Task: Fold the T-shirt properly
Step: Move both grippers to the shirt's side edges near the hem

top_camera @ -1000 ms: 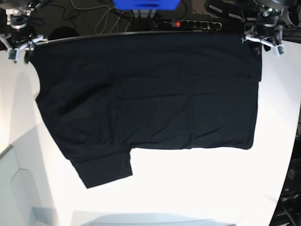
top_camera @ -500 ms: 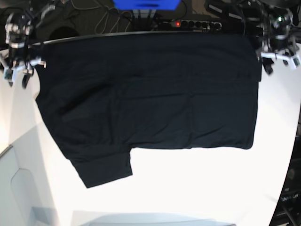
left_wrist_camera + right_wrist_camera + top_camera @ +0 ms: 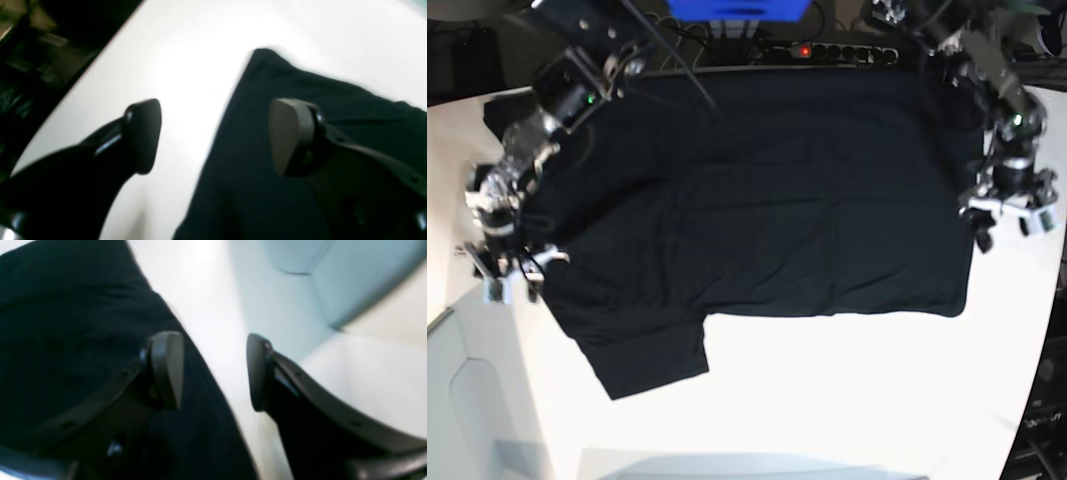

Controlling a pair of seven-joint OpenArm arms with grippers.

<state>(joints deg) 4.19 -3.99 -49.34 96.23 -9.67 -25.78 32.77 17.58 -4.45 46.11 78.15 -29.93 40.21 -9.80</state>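
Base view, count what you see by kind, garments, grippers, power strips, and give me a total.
Garments: 1, the T-shirt
Grippers: 2, the left gripper and the right gripper, both open
Power strips: 1, the power strip
Total: 4

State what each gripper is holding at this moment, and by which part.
Nothing is held. The left gripper and right gripper both stand open above opposite side edges of the T-shirt, with no cloth between the fingers.

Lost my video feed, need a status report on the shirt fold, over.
Left hand open, empty, over the shirt's edge. Right hand open, empty, at the opposite edge. T-shirt flat on table, not fully folded. Nothing in the way.
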